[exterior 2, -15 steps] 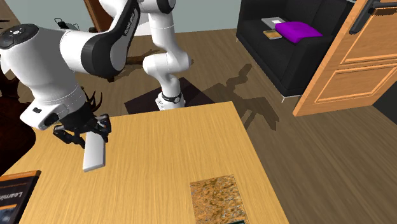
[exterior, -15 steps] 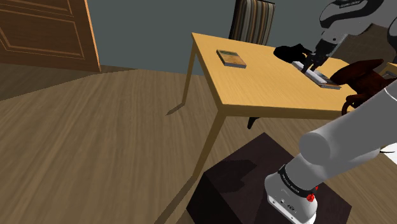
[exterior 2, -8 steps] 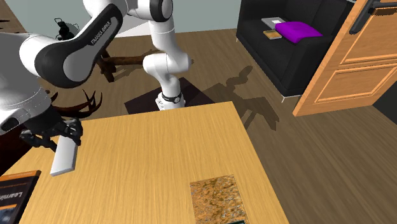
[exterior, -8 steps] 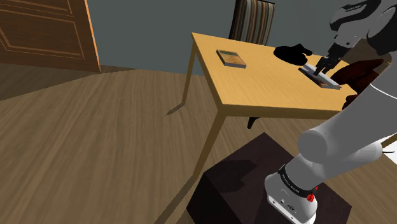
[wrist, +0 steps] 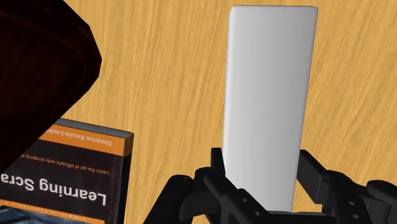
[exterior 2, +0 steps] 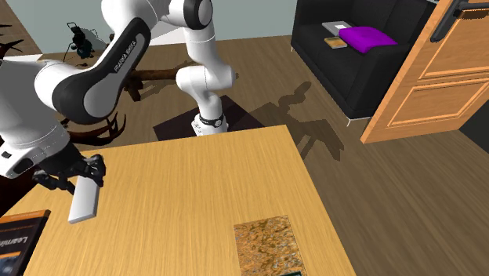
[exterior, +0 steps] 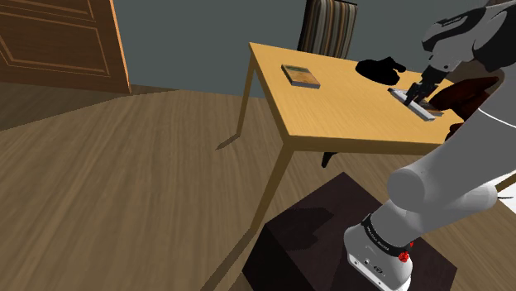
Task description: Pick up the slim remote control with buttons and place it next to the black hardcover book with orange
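My gripper (exterior 2: pixel 77 176) is shut on one end of a slim, plain white remote (exterior 2: pixel 85 202). The remote points away from the fingers, low over the wooden table (exterior 2: pixel 204 196). The black book with an orange band (exterior 2: pixel 16 243) lies at the second exterior view's lower left, a short gap from the remote. In the wrist view the remote (wrist: pixel 270 95) stands between the two fingers of the gripper (wrist: pixel 264 188). The book (wrist: pixel 70 175), lettered "Learning Scra…", lies flat beside it. In the shoulder view the gripper (exterior: pixel 418 87) hangs over the table's far right part.
A book with a brown patterned cover (exterior 2: pixel 268 247) lies near the table edge, also seen as the brown book (exterior: pixel 300 76). A dark maroon object (wrist: pixel 38 70) looms close beside the black book. A striped chair (exterior: pixel 327 29) stands behind the table, and a black sofa (exterior 2: pixel 353 55) stands across the floor.
The gripper has carried the remote toward the second exterior view's left, closer to the black book, then settled slightly lower. Its grip has stayed the same.
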